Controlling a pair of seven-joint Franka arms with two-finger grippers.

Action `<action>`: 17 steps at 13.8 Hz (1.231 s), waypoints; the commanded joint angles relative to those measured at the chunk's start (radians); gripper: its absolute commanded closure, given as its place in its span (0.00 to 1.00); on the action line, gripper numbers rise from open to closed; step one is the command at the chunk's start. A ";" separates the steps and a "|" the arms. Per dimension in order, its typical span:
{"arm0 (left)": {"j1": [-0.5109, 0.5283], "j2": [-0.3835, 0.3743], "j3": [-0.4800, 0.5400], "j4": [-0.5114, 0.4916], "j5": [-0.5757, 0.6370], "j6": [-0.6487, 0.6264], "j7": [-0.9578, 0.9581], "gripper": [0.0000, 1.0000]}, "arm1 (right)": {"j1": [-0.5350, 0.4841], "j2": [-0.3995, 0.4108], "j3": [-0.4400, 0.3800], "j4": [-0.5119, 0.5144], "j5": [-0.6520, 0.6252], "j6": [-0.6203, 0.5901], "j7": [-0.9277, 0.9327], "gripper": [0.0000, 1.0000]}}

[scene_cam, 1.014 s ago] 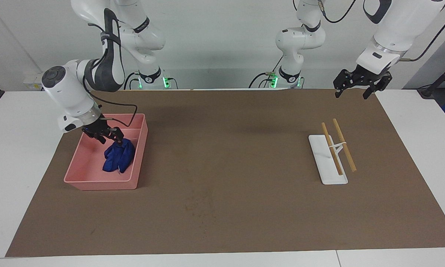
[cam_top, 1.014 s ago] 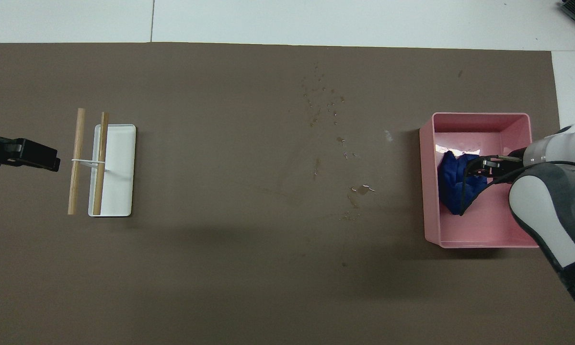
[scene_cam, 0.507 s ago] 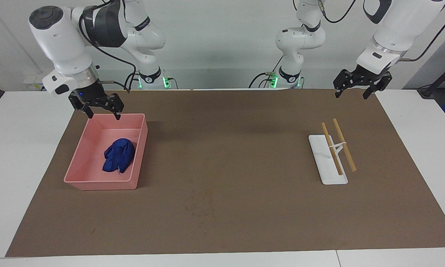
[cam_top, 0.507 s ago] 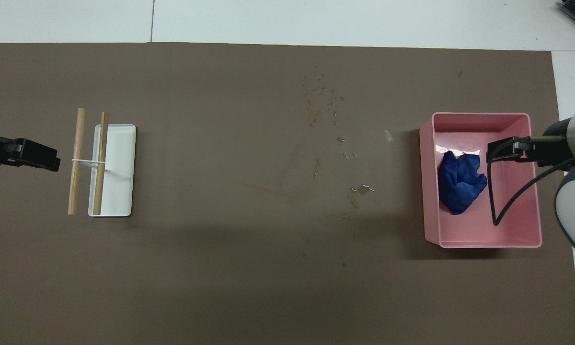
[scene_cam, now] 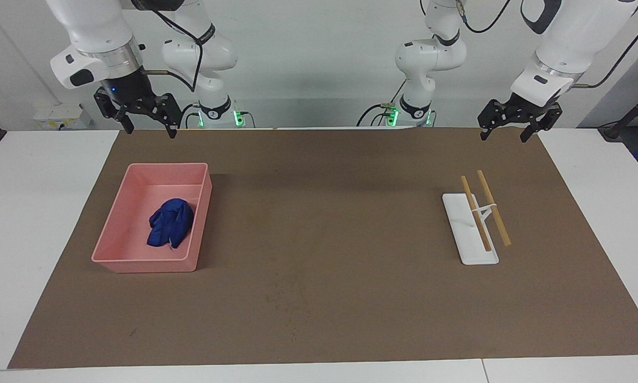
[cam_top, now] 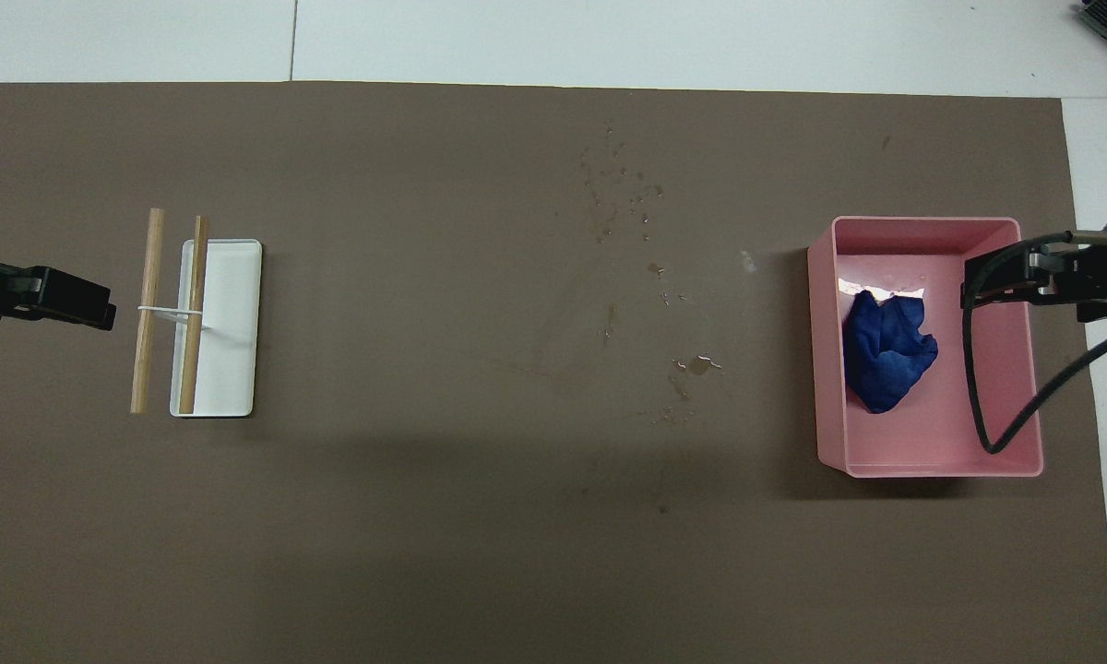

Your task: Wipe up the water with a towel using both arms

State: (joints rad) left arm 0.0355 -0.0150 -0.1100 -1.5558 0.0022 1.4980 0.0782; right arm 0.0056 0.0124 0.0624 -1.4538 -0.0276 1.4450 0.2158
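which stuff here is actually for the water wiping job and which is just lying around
For the job:
- small royal-blue fabric towel, crumpled in the pink rectangular tray
- scattered water droplets mid-mat
- right hand, left hand, both raised, open, empty

Lying about:
- white rectangular stand
- two wooden sticks on it

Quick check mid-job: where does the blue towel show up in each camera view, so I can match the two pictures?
Facing view: the towel lies crumpled in the pink tray, at the right arm's end of the table.
Overhead view: the towel sits inside the same tray.
Shared landmark: the pink tray; the white stand with wooden sticks marks the left arm's end.
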 commanded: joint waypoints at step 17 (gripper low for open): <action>0.014 -0.020 -0.010 -0.026 0.010 0.013 0.014 0.00 | -0.026 -0.086 -0.003 -0.140 0.035 -0.012 0.008 0.00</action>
